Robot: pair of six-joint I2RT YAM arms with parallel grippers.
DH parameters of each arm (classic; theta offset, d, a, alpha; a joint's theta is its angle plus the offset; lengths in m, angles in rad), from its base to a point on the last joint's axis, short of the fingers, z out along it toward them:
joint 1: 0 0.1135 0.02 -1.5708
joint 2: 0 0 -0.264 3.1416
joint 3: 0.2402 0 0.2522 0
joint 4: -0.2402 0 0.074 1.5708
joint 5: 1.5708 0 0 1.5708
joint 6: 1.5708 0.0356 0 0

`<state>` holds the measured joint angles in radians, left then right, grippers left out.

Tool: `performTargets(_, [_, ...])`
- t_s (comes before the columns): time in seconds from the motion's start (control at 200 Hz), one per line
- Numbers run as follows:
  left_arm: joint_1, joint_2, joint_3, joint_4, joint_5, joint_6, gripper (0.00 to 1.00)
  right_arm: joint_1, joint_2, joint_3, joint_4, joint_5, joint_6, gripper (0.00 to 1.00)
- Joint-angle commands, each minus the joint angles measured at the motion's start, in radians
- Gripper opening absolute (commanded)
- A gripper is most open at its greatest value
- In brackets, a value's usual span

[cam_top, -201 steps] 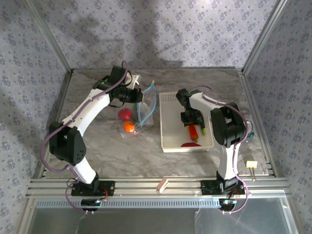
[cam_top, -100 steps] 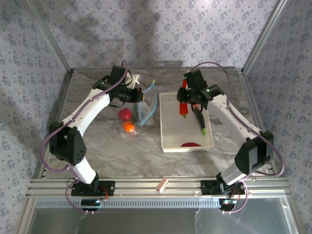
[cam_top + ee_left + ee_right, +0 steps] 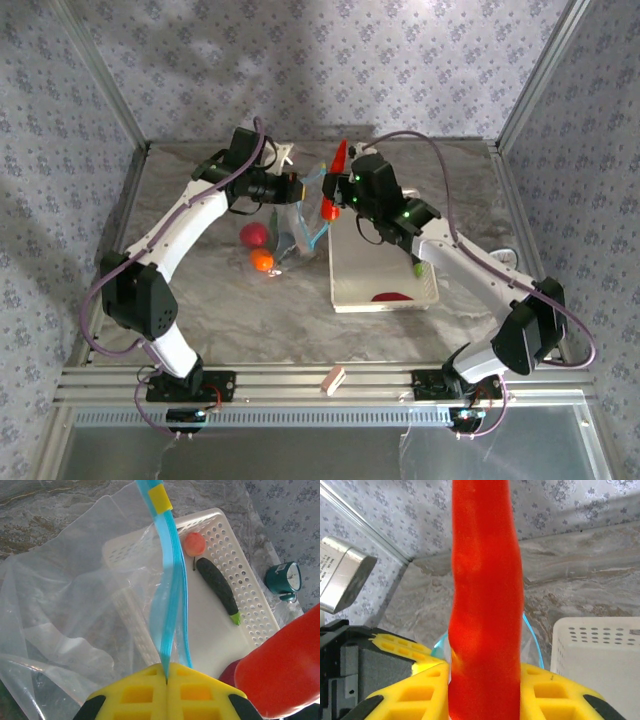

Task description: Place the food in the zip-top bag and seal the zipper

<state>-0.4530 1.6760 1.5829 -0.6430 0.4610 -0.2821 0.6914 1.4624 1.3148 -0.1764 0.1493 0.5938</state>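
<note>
The red chili (image 3: 485, 580) lies crosswise in the right gripper (image 3: 485, 685), which is clamped on its middle; the left gripper (image 3: 166, 679) pinches the zipper (image 3: 169, 585).

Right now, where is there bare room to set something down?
The widest bare table is the near strip, between the bag, the basket and the rail. The far right corner behind the basket is free too. It is crowded at the bag's mouth, where the left claw and the right claw, holding the chili, meet.
</note>
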Motion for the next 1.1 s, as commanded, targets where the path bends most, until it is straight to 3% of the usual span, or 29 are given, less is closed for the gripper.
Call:
performTargets(0.0, [-0.006,-0.004,0.031,0.015,0.033,-0.011,0.04,0.009,0.004,-0.03,0.162,0.112,0.076,0.17])
performTargets(0.385, [-0.007,-0.005,0.046,0.024,0.041,-0.014,0.04,0.068,0.153,-0.049,0.266,0.113,0.174,0.14])
performTargets(0.805, [0.014,-0.03,0.043,0.035,0.047,-0.011,0.05,0.119,0.207,-0.066,0.123,0.069,0.172,0.15])
performTargets(0.93, [0.021,-0.037,0.042,0.037,0.045,-0.011,0.05,0.114,0.21,-0.057,0.068,0.032,0.158,0.22])
performTargets(1.094, [0.027,-0.045,0.038,0.036,0.045,-0.011,0.05,0.108,0.208,-0.022,0.0,0.013,0.127,0.42])
